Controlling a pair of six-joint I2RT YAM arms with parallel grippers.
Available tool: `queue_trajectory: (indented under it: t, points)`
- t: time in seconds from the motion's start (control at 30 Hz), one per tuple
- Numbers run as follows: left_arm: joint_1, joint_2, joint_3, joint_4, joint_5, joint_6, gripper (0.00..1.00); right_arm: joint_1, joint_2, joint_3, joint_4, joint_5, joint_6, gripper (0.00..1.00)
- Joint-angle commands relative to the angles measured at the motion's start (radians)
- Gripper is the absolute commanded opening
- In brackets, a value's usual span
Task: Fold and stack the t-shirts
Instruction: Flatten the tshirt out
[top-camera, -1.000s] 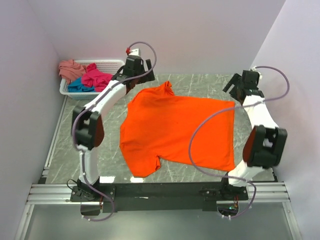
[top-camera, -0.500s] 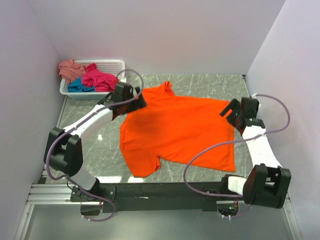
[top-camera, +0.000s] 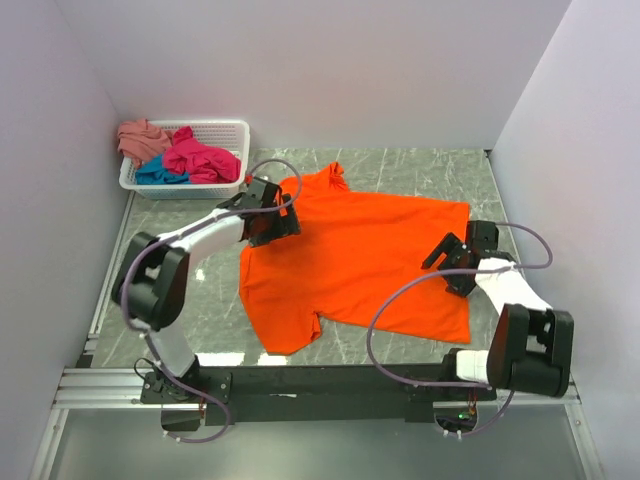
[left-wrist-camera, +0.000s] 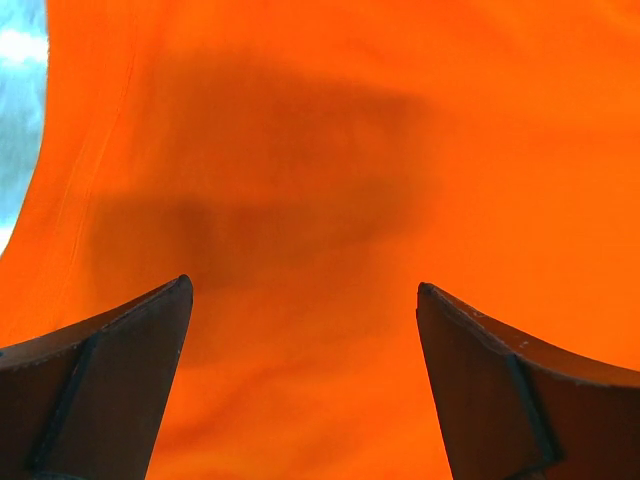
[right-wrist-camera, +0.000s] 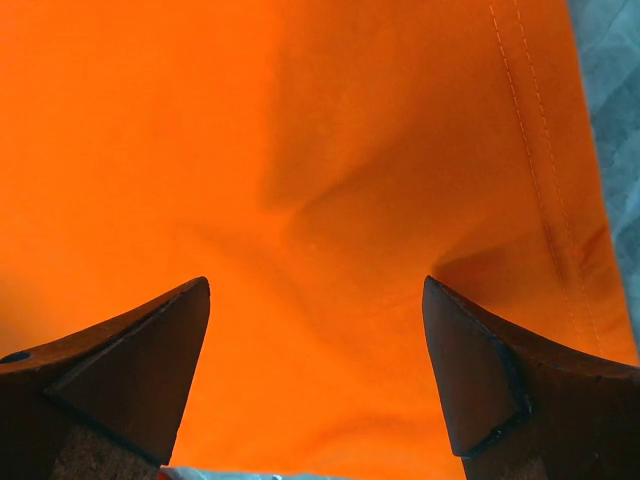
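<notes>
One orange t-shirt (top-camera: 360, 262) lies flat on the desk (top-camera: 420, 170) beneath the left pincer (left-wrist-camera: 300, 292) and right pincer (right-wrist-camera: 315, 285), both gaping and empty; three more t-shirts (top-camera: 200, 158) fill one basket (top-camera: 236, 127).

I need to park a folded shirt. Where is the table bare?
Bare table left of the orange t-shirt, and a strip behind it far right. Crowded: basket piled with t-shirts; left pincer and right pincer over the shirt.
</notes>
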Motion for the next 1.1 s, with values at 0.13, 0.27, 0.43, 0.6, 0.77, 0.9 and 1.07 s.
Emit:
queue_trajectory:
  t: [0.13, 0.27, 0.43, 0.6, 0.77, 0.9, 1.07]
  points:
    - [0.020, 0.191, 0.206, -0.030, -0.058, 0.033, 0.99, 0.002, 0.200, 0.136, 0.053, -0.005, -0.020, 0.92]
    - [0.059, 0.324, 0.307, -0.054, -0.018, 0.041, 0.99, 0.000, 0.384, 0.244, 0.057, -0.021, -0.034, 0.90]
    - [0.097, 0.435, 0.466, -0.083, -0.003, 0.068, 0.99, 0.000, 0.580, 0.425, 0.052, -0.034, -0.054, 0.87]
    - [0.115, 0.599, 0.716, -0.128, 0.022, 0.114, 0.99, 0.000, 0.712, 0.624, 0.020, -0.021, -0.055, 0.87]
    - [0.152, 0.809, 0.994, -0.206, 0.083, 0.130, 0.99, -0.001, 0.792, 0.827, -0.043, -0.010, -0.064, 0.87]
    - [0.174, 0.889, 1.212, -0.222, 0.131, 0.140, 0.99, 0.000, 0.754, 0.878, -0.066, 0.001, -0.081, 0.87]
    - [0.172, 0.732, 1.163, -0.122, 0.143, 0.145, 1.00, -0.001, 0.575, 0.832, -0.092, 0.064, -0.092, 0.89]
